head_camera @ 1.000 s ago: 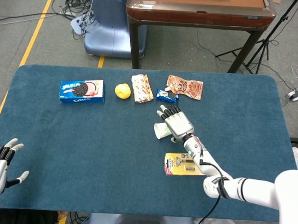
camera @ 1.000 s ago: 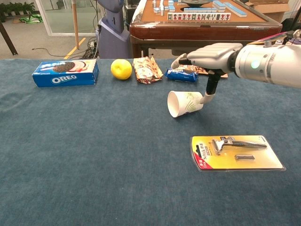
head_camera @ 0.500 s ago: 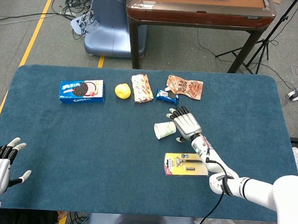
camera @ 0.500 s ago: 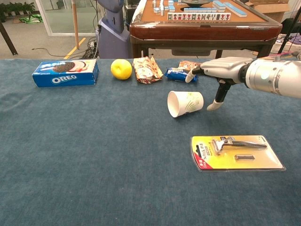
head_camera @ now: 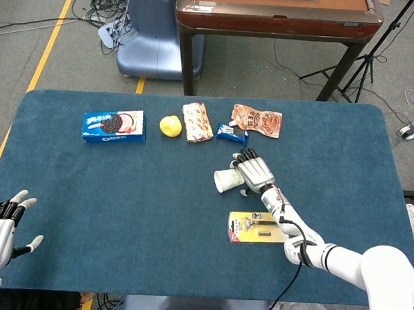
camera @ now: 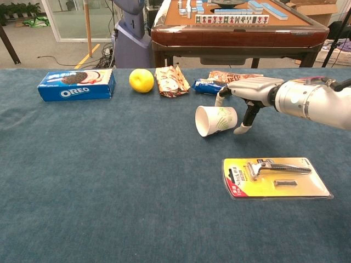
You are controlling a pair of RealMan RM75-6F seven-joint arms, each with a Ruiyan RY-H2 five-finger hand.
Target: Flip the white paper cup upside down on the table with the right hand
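The white paper cup point(head_camera: 226, 180) point(camera: 215, 120) lies on its side on the blue table, its mouth facing left. My right hand point(head_camera: 255, 173) point(camera: 247, 94) hovers just right of the cup's base, palm down, with fingers curled down behind the cup's far side and the thumb hanging down beside its base. It holds nothing. My left hand point(head_camera: 0, 227) hovers open over the table's near left corner, seen only in the head view.
A razor in a yellow blister pack point(camera: 273, 177) lies near the cup's right. Along the far side sit an Oreo box point(camera: 77, 84), a lemon point(camera: 141, 80), and several snack packets point(camera: 171, 80). A brown game table point(camera: 239, 24) stands beyond.
My right hand drew back right of the cup, then came in and lower again beside the cup's base. The cup stays lying on its side. My left hand has barely shifted.
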